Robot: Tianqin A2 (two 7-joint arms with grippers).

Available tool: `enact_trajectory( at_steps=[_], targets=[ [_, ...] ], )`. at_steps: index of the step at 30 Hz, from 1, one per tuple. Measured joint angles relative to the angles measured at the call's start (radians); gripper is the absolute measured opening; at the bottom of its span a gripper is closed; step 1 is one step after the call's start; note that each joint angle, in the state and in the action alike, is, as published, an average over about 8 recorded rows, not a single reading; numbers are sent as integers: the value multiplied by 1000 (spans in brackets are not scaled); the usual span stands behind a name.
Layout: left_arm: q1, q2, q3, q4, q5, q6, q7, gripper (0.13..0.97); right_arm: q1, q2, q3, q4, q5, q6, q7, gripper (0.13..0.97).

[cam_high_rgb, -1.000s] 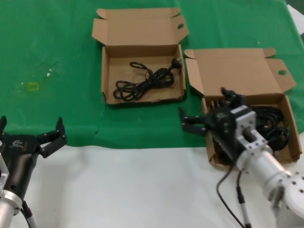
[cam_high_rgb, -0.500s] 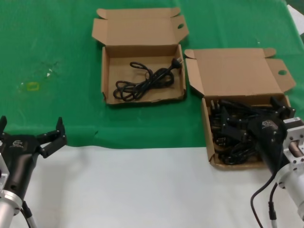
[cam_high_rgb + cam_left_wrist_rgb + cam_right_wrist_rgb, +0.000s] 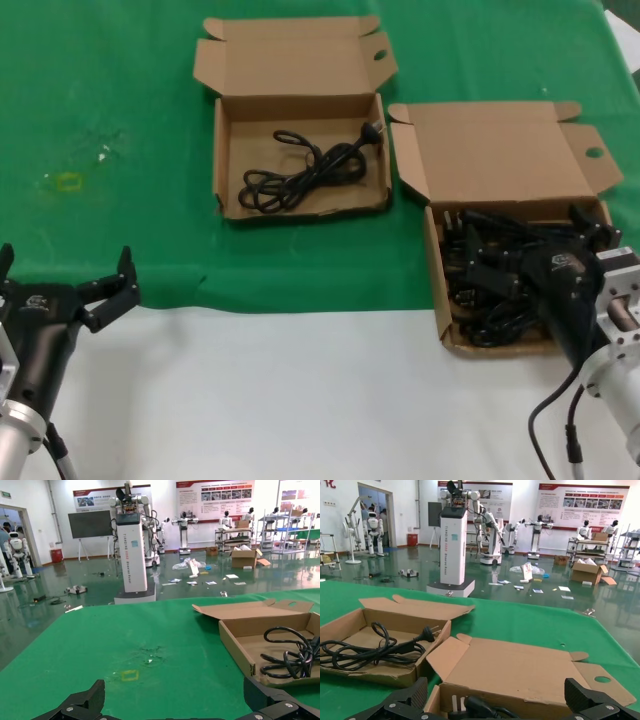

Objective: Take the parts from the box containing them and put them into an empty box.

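Observation:
The box with the tall plain lid (image 3: 495,150) stands at the right and holds several black cables (image 3: 490,290). The box with the tuck-strip lid (image 3: 290,60) stands at the back centre and holds one black cable (image 3: 300,175). My right gripper (image 3: 530,245) is open and empty, over the back part of the right box. In the right wrist view (image 3: 496,700) its fingers (image 3: 415,695) stand wide apart before that box's lid (image 3: 520,670) and a plug (image 3: 475,707). My left gripper (image 3: 65,262) is open and empty at the front left; the left wrist view (image 3: 175,700) shows the same.
A green cloth (image 3: 120,100) covers the far half of the table and bare white table (image 3: 300,400) lies in front. A small yellow mark (image 3: 68,181) is on the cloth at the left. The two boxes stand close together.
My right gripper has moved right and back towards me, from the right box's back left corner to over its back part. It has been still for the last half second. The left arm has not moved.

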Motion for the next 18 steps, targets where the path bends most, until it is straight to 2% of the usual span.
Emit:
enact_trajectory(
  at_steps=[18],
  targets=[
    [0,0,0,0,0,0,0,966,0,0,0,0,0,0,0,966]
  ],
)
